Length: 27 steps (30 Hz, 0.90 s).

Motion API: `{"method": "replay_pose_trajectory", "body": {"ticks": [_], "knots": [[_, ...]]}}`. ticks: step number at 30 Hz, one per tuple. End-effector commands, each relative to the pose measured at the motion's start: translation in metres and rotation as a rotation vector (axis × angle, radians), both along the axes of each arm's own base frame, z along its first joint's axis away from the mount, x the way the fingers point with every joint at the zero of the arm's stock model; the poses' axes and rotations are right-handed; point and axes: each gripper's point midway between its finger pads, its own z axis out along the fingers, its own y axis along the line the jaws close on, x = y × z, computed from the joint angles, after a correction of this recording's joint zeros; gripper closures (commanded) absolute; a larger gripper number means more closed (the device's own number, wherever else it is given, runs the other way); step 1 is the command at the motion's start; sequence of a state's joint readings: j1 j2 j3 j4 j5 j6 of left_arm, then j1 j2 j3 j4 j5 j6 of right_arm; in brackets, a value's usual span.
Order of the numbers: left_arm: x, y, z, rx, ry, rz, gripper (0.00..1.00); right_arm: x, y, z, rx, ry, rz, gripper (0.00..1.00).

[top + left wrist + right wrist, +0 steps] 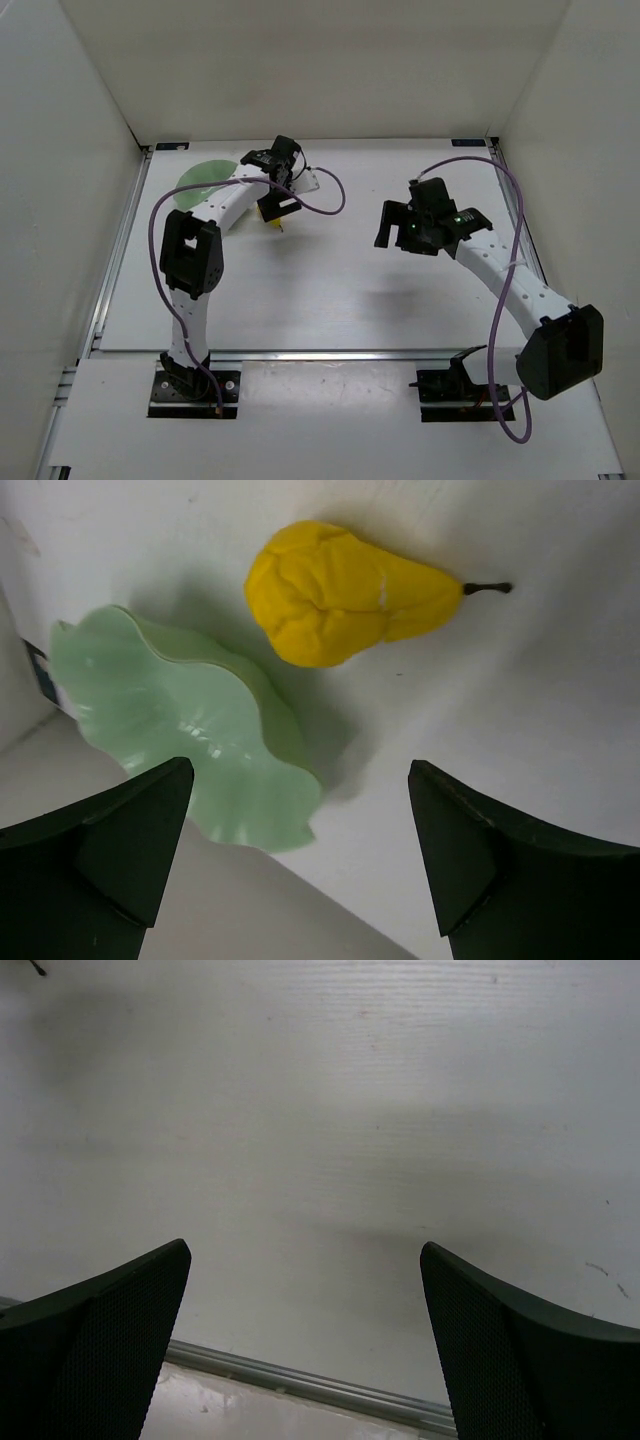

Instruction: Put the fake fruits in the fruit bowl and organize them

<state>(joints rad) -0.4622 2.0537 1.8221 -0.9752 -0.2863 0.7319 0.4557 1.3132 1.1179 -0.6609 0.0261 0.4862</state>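
The fake fruit, a small bright yellow pear [340,595] with a thin dark stem, lies on its side on the white table, right beside the fruit bowl [180,730]. The bowl is pale mint green with a wavy rim and holds nothing. In the top view the bowl [203,176] sits at the back left, partly hidden by the left arm, and only a bit of the pear [272,222] shows. My left gripper [300,850] hangs open above both, short of the pear, touching neither. My right gripper [305,1340] is open and empty over bare table, at mid right [392,222].
White walls enclose the table on the left, back and right. A metal rail [300,1385] along the table edge shows below the right gripper. Purple cables loop off both arms.
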Motion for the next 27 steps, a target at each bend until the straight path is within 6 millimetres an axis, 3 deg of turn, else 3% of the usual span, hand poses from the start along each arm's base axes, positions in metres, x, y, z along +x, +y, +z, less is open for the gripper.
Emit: {"method": "replay_pose_trajectory", "body": {"ticks": [1,5,6,8,11,12,14,16,19,23,25,26,27], "knots": [[0.037,0.001,0.044,0.094,-0.132,-0.241,0.00,-0.005,-0.010,0.004,-0.002,-0.014,-0.068,0.00],[0.051,-0.017,0.024,0.206,-0.126,-0.464,0.00,-0.013,-0.010,-0.006,-0.005,0.022,-0.079,0.00],[0.050,-0.025,0.008,0.223,-0.094,-0.499,0.00,-0.015,-0.011,-0.007,-0.010,0.030,-0.079,0.00],[0.051,-0.031,0.009,0.252,-0.087,-0.556,0.00,-0.015,-0.011,-0.007,-0.010,0.030,-0.079,0.00],[0.036,-0.030,-0.010,0.293,-0.016,-0.642,0.00,-0.017,-0.012,-0.009,-0.021,0.050,-0.079,0.00],[0.027,-0.023,-0.025,0.335,0.043,-0.686,0.00,-0.015,-0.012,-0.006,-0.021,0.040,-0.071,0.00],[0.020,-0.015,-0.035,0.378,0.088,-0.717,0.00,-0.016,-0.014,-0.010,-0.042,0.051,-0.069,0.00],[0.022,-0.014,-0.049,0.402,0.120,-0.736,0.00,-0.016,-0.014,-0.013,-0.048,0.062,-0.069,0.00],[0.041,-0.023,-0.055,0.404,0.104,-0.720,0.00,-0.015,-0.011,-0.016,-0.045,0.076,-0.063,0.00],[0.045,-0.022,-0.067,0.430,0.125,-0.723,0.00,-0.012,-0.010,-0.019,-0.052,0.088,-0.063,0.00],[0.048,-0.025,-0.074,0.416,0.129,-0.717,0.05,-0.014,-0.011,-0.023,-0.061,0.106,-0.063,0.00],[0.049,-0.025,-0.083,0.414,0.141,-0.711,0.21,-0.012,-0.010,-0.022,-0.060,0.104,-0.063,0.00],[0.050,-0.024,-0.084,0.419,0.140,-0.689,0.30,-0.012,-0.010,-0.022,-0.060,0.104,-0.063,0.00]]}}
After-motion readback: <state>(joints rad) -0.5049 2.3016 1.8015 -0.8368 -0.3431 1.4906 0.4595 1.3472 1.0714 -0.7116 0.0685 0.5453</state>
